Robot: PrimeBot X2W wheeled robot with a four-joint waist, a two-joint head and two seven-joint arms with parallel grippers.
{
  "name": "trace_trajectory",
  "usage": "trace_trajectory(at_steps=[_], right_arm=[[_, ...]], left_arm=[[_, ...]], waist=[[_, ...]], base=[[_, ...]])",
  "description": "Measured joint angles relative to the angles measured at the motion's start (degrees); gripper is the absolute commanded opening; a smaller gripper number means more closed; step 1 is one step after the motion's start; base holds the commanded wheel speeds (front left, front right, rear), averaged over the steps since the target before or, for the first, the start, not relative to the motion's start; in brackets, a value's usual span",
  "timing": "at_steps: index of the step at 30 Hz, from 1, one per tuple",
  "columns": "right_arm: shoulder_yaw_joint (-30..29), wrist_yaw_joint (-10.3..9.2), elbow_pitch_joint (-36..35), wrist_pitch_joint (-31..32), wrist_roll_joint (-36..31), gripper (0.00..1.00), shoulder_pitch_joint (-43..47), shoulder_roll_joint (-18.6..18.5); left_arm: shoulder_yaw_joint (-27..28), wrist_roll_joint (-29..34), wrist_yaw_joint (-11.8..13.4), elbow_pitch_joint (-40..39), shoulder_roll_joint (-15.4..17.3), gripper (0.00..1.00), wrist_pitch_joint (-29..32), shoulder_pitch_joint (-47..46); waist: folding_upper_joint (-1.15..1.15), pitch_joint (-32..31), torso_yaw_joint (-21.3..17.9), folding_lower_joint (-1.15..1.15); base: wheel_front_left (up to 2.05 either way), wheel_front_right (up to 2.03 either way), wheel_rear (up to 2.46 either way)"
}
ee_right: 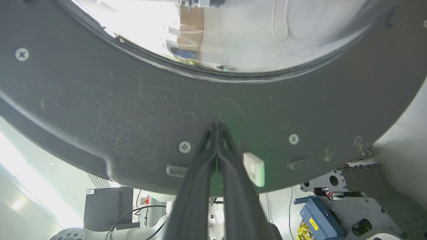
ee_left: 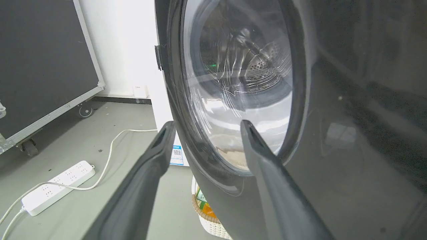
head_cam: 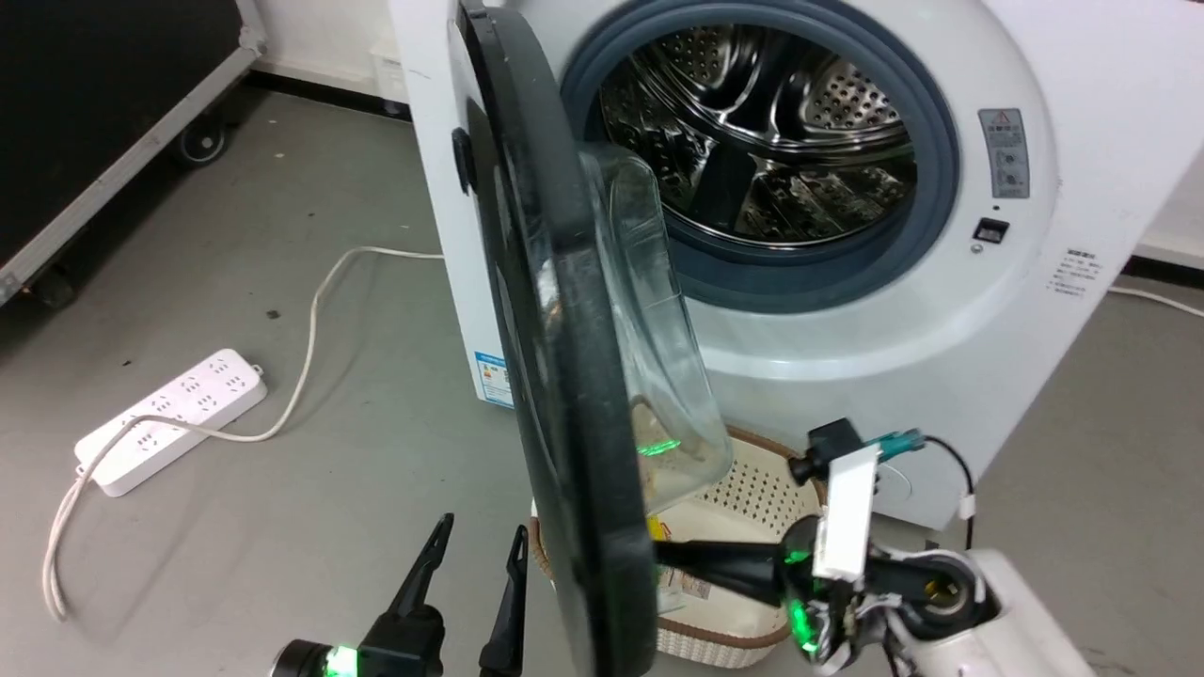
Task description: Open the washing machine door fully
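Note:
The white washing machine (head_cam: 941,310) stands with its steel drum (head_cam: 762,132) exposed. The washing machine door (head_cam: 555,310) is swung out roughly square to the front and shows edge-on, its glass bowl (head_cam: 658,338) bulging toward the machine. My right gripper (head_cam: 673,557) is shut with nothing in it. Its tips (ee_right: 217,126) press against the dark inner rim of the door (ee_right: 133,110), low down near the latch. My left gripper (head_cam: 477,550) is open on the door's outer side, apart from it. In the left wrist view the left gripper (ee_left: 206,126) faces the door (ee_left: 350,133).
A cream perforated basket (head_cam: 743,489) sits on the floor beneath the door and right arm. A white power strip (head_cam: 169,418) and its cord lie on the grey floor at left. A black wheeled case (head_cam: 85,122) stands at the far left.

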Motion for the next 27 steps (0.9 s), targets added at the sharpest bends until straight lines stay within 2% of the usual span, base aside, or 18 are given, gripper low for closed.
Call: trace_trajectory(at_steps=[4, 11, 12, 13, 16, 19, 23, 25, 27], right_arm=[[2.4, 0.00, -0.6, -2.5, 0.8, 0.00, 0.5, 0.1], [1.8, 0.00, -1.1, -6.0, 0.2, 0.00, 0.4, -0.2], [1.3, 0.00, -1.8, -7.5, -0.6, 0.18, 0.4, -0.4], [0.7, -0.01, -2.9, -9.6, -1.7, 1.00, 0.4, -0.9], [-0.9, -0.01, -8.3, -16.2, -6.6, 1.00, 0.5, -3.1], [-2.3, 0.00, -16.5, -25.7, -14.8, 1.00, 1.3, -6.5], [-2.6, 0.01, -26.2, -41.3, -30.0, 1.00, 5.8, -12.5], [-3.2, 0.01, -28.2, -49.6, -38.8, 1.00, 8.8, -15.6], [-6.1, 0.00, -28.3, -57.5, -47.4, 1.00, 12.0, -17.0]], left_arm=[[0.5, -0.1, 0.0, 0.0, 0.0, 1.00, 0.0, 0.1], [1.8, -0.1, 0.1, -0.2, 0.3, 1.00, 0.0, 0.6], [2.0, -0.1, 0.1, -0.2, 0.4, 1.00, 0.0, 0.8], [2.2, -0.1, 0.1, -0.2, 0.4, 1.00, 0.0, 1.1], [2.7, -0.1, 0.0, -0.4, 0.7, 1.00, 0.0, 1.5], [3.3, -0.3, 0.0, -0.6, 0.8, 1.00, 0.0, 1.5], [4.3, -0.6, 0.0, -1.2, 0.9, 1.00, 0.0, 1.8], [4.9, -0.9, 0.0, -1.5, 1.1, 1.00, 0.0, 2.4], [5.6, -1.1, -0.5, -1.7, 1.4, 1.00, 0.0, 2.8]], waist=[[0.00, -0.2, 0.4, 0.00], [0.00, -0.4, -0.5, 0.01], [0.00, -0.5, -0.8, 0.01], [0.00, -0.6, -1.1, 0.01], [0.00, -0.8, -2.2, 0.01], [0.00, -0.8, -3.6, 0.01], [0.00, -0.9, -5.5, 0.01], [0.00, -1.0, -6.6, 0.01], [0.00, -1.2, -7.5, 0.01]], base=[[0.00, 0.00, 0.00], [0.00, 0.00, 0.00], [0.00, 0.00, 0.00], [0.00, 0.00, 0.00], [0.00, 0.00, 0.00], [0.00, 0.00, 0.00], [0.00, 0.00, 0.00], [0.00, 0.00, 0.00], [0.00, 0.00, 0.00]])
